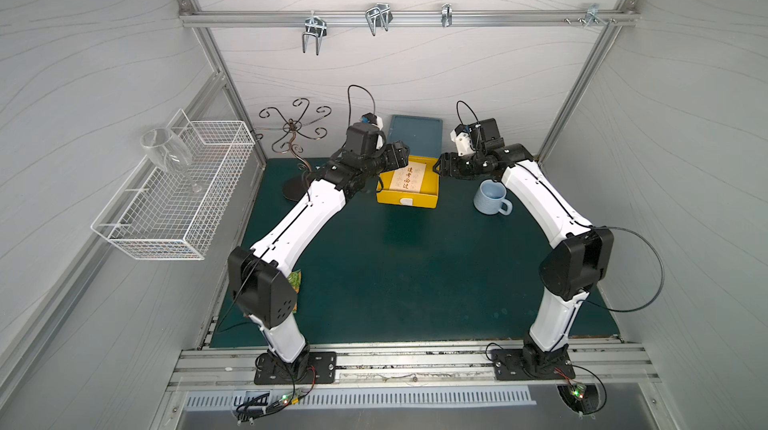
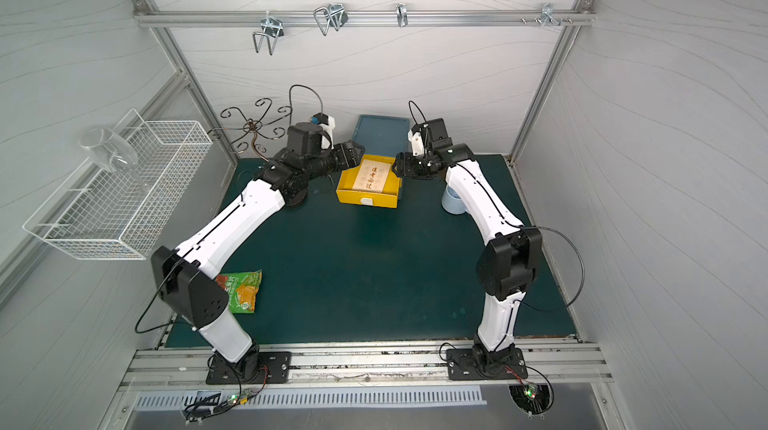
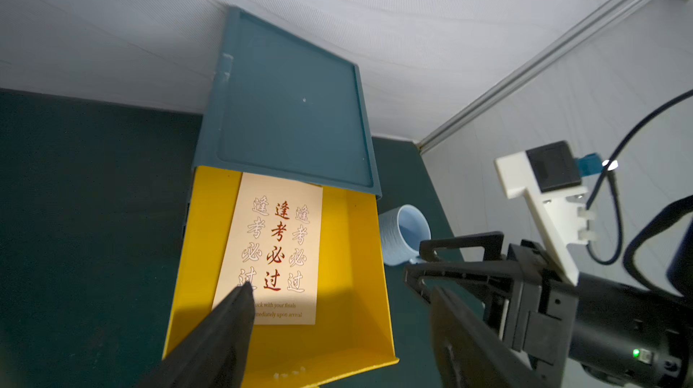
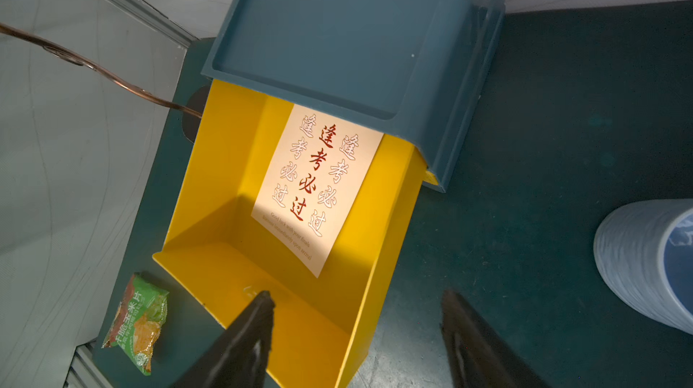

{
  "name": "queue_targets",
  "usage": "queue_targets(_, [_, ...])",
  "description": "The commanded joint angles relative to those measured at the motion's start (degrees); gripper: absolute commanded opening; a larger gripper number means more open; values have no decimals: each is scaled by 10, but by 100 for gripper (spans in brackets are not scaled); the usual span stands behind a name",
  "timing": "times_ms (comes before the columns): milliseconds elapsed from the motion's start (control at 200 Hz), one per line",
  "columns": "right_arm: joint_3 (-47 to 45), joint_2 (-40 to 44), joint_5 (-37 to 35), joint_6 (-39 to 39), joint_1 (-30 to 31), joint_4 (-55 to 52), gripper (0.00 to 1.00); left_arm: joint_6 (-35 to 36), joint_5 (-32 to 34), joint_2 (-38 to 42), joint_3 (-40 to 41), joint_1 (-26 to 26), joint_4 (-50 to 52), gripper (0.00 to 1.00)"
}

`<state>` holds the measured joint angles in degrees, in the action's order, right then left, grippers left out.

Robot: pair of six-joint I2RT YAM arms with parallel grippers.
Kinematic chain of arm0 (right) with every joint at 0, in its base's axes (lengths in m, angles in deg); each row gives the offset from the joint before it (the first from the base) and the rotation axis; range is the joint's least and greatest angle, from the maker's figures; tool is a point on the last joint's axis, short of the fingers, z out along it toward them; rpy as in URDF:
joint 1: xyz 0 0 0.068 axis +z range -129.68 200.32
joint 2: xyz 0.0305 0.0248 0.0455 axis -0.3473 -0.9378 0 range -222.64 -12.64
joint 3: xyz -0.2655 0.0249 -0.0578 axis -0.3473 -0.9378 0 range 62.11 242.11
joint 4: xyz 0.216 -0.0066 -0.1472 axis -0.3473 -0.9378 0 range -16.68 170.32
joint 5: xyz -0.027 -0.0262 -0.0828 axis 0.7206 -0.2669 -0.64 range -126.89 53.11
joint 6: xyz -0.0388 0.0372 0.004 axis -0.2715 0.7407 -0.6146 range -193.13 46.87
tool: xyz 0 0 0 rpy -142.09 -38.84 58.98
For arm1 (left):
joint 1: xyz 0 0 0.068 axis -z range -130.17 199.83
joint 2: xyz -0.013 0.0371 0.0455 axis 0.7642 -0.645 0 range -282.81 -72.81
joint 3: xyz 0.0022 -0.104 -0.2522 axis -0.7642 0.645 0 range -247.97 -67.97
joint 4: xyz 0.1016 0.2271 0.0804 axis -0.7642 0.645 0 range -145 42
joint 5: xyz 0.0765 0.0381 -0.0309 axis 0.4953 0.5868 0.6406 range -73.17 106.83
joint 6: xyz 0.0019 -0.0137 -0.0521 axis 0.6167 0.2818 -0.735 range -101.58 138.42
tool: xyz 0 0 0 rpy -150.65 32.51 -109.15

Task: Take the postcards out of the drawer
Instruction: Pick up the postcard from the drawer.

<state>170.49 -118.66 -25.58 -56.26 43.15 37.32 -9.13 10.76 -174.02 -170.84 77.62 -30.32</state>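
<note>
A cream postcard (image 1: pixel 409 177) (image 2: pixel 372 177) with red Chinese characters lies flat in the yellow drawer (image 1: pixel 407 200) (image 2: pixel 365 199), which is pulled out of a blue-green cabinet (image 1: pixel 415 133). Its far end runs under the cabinet top. I cannot tell if other postcards lie beneath it. My left gripper (image 1: pixel 401 158) (image 3: pixel 339 290) hangs open over the drawer's left side, one fingertip (image 3: pixel 243 288) in front of the postcard's (image 3: pixel 277 247) corner. My right gripper (image 1: pixel 438 166) (image 4: pixel 356 295) is open at the drawer's right wall (image 4: pixel 390 255), which runs between its fingers. The postcard (image 4: pixel 318 187) is untouched.
A pale blue mug (image 1: pixel 490 197) (image 4: pixel 645 262) stands right of the drawer, under my right forearm. A green-and-orange snack packet (image 2: pixel 243 290) lies on the mat by the left arm's elbow. A scrolled metal stand (image 1: pixel 295 128) and a wire basket (image 1: pixel 174 199) holding a wine glass are at the left.
</note>
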Motion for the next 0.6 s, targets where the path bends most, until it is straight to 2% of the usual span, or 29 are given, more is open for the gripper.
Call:
queue_targets(0, [8, -11, -4, -4, 7, -14, 64, 65, -35, -55, -74, 0, 111, 78])
queue_targets(195, [10, -33, -7, -3, 19, -20, 51, 87, -22, -104, -118, 5, 140, 79])
queue_targets(400, [12, -53, -14, -2, 30, -25, 42, 101, -11, -143, -156, 13, 160, 81])
queue_targets(595, [3, -57, -19, -3, 35, -29, 33, 130, 27, -166, -185, 21, 176, 82])
